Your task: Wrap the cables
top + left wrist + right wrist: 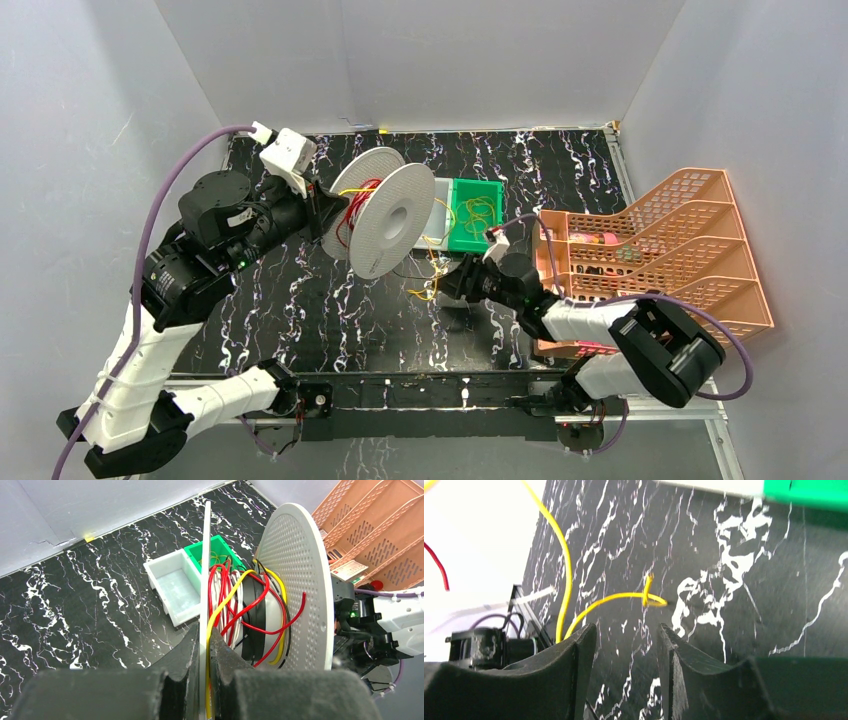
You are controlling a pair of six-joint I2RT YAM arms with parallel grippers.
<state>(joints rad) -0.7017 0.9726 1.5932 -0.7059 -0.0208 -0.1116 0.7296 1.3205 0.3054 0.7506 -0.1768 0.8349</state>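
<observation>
The spool (295, 580) looks like matt white plastic, its discs pierced all over with fine holes. The cables (569, 575) have smooth, slightly glossy red, yellow, white and black sheathing. Behind the spool, the green bin (222, 541) and white bin (175, 590) are smooth plastic. The tabletop (75, 615) beneath the spool is black, white-veined and faintly shiny. The left tool (204, 635) is matt black.

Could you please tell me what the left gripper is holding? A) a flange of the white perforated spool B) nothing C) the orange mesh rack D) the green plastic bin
A: the left wrist view shows the left gripper with its jaws closed on the thin edge of one flange of the white perforated plastic spool.
</observation>
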